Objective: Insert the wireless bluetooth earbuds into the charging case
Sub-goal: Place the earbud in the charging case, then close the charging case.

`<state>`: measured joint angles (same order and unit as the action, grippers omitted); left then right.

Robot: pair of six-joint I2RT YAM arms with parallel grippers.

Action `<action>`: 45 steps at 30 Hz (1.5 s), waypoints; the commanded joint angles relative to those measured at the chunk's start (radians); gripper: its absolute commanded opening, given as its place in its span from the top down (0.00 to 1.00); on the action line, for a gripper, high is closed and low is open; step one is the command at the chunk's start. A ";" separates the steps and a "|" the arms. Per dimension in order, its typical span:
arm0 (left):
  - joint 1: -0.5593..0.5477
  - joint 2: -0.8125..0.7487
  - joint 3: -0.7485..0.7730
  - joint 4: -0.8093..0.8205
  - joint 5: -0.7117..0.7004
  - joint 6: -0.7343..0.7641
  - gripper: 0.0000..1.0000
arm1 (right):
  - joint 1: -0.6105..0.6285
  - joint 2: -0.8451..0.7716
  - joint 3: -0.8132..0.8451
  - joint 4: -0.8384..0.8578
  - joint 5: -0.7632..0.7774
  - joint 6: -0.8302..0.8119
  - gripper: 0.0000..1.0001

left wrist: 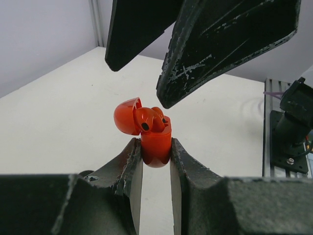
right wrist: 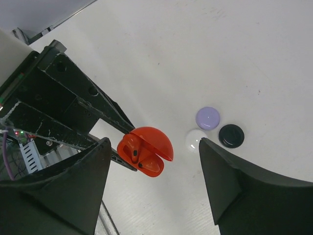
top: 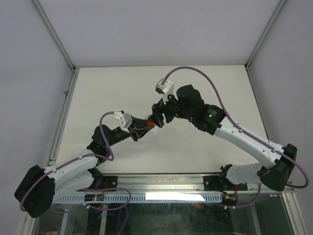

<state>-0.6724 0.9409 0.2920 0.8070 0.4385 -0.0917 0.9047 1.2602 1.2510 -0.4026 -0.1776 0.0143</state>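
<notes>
White counter (left wrist: 58, 112) lies below the red earbuds (left wrist: 149, 120), which sit in the open case (left wrist: 156, 144). The left pincer (left wrist: 155, 149) clamps the case mouth-up for access. The right pincer (left wrist: 142, 82) hovers just above, jaws apart and empty.

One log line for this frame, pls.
left fingers: shut on red charging case | lid: open | red earbuds: in case | right fingers: open, empty, above case | lavender disc, white disc, black disc: on table
</notes>
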 commanded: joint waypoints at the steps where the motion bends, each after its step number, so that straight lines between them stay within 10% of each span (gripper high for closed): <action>1: 0.000 -0.021 0.048 -0.070 -0.035 0.077 1.00 | 0.003 0.013 0.045 0.026 0.072 0.041 0.24; 45: -0.027 -0.050 -0.032 0.109 -0.115 0.019 1.00 | 0.004 -0.033 0.008 0.000 0.106 0.068 0.26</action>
<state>-0.6945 0.8951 0.2710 0.7994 0.3649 -0.0425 0.9085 1.2926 1.2594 -0.4252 -0.0738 0.0788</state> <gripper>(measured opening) 0.240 0.752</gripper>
